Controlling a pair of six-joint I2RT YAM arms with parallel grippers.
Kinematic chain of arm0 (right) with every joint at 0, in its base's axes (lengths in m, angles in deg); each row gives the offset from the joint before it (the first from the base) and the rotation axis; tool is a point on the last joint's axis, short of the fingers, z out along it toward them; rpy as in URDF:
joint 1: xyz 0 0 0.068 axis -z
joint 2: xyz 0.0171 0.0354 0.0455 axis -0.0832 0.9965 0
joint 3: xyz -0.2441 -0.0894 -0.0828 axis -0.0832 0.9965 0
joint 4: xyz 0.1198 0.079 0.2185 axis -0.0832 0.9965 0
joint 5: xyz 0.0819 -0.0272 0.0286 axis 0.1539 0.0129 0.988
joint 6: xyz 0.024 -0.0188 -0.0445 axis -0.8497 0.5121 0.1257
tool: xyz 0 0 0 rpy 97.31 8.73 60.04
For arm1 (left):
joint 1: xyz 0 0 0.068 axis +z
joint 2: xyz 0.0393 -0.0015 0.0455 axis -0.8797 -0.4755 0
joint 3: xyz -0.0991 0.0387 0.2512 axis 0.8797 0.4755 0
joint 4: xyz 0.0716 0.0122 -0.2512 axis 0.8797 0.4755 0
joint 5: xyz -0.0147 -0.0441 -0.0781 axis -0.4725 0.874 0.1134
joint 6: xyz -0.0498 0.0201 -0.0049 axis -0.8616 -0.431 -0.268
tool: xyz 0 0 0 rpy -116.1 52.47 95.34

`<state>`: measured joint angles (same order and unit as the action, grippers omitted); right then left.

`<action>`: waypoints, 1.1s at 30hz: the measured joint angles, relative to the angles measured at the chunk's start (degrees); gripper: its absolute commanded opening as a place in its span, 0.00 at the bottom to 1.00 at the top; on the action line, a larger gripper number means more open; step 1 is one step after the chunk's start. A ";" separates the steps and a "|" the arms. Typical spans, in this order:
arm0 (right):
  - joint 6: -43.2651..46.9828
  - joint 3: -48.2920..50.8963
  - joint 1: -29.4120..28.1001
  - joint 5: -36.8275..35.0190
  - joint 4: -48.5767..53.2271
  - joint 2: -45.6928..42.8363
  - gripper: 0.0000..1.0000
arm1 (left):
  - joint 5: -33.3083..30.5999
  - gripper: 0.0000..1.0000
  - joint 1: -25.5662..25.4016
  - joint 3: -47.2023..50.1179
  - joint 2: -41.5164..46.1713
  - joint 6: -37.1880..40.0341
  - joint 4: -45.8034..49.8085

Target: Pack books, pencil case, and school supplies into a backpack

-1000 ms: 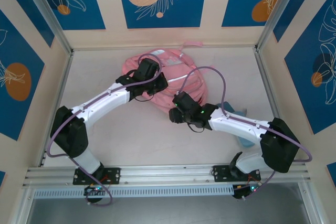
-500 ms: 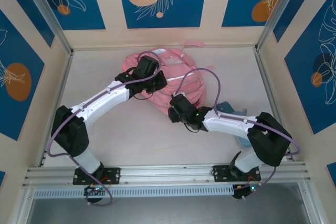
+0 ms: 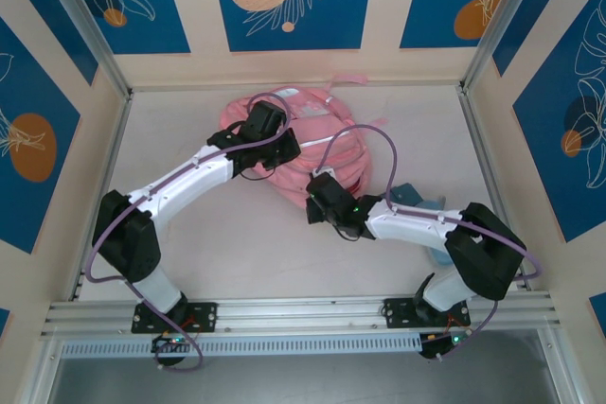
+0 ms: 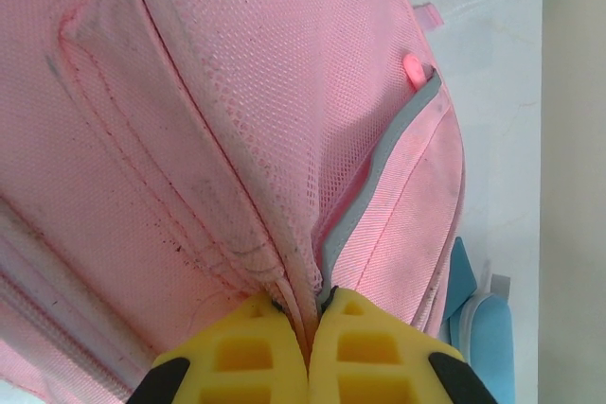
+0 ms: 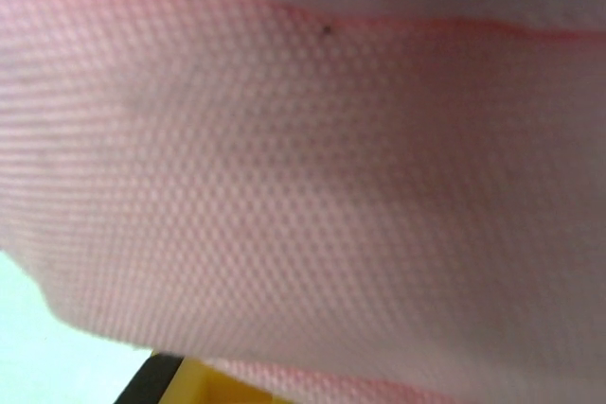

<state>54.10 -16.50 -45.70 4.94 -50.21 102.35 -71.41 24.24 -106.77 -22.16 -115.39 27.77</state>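
Note:
The pink backpack (image 3: 327, 134) lies in the middle of the table towards the back. My left gripper (image 3: 277, 150) rests on its top. In the left wrist view that gripper (image 4: 308, 306) is shut, its yellow fingers pinching a fold of the backpack (image 4: 237, 101) beside a grey zip stripe. My right gripper (image 3: 317, 188) is shut at the backpack's near edge. Pink mesh of the backpack (image 5: 312, 186) drapes over it, leaving a bit of one yellow finger (image 5: 204, 387) showing. The light blue pencil case (image 3: 441, 255) lies partly under my right arm and shows beside the backpack (image 4: 485, 340). The books are out of view.
A teal flat piece (image 3: 417, 198) sticks out beside my right forearm. Cream walls with blue panels enclose the table on three sides. An aluminium rail (image 3: 303, 314) runs along the near edge. Bare tabletop (image 3: 227, 243) lies in front of the backpack.
My right gripper has closed at the backpack's near edge. The left gripper has stayed shut on the fabric and barely shifted.

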 measured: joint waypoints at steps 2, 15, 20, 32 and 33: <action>-0.02 0.66 -0.11 -0.70 0.70 -1.60 0.00 | 0.09 0.00 0.22 0.33 0.09 0.55 -0.17; 4.81 7.43 9.64 8.92 4.55 -15.23 0.00 | 4.00 0.00 3.13 13.16 6.12 1.38 -8.55; 7.54 3.78 10.23 16.39 5.92 -11.32 0.00 | 2.86 0.36 4.28 13.99 8.81 2.38 -6.82; 6.97 -11.96 5.92 29.97 5.44 7.41 0.00 | -1.66 0.63 11.34 27.61 24.09 -0.28 -0.92; 6.84 -13.38 5.57 30.73 5.09 8.68 0.00 | -1.68 0.63 11.65 29.18 24.83 -0.74 -0.70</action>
<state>60.94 -29.87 -40.13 35.67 -45.12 111.03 -73.09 35.89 -77.59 2.67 -116.13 27.07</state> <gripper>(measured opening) 0.066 0.625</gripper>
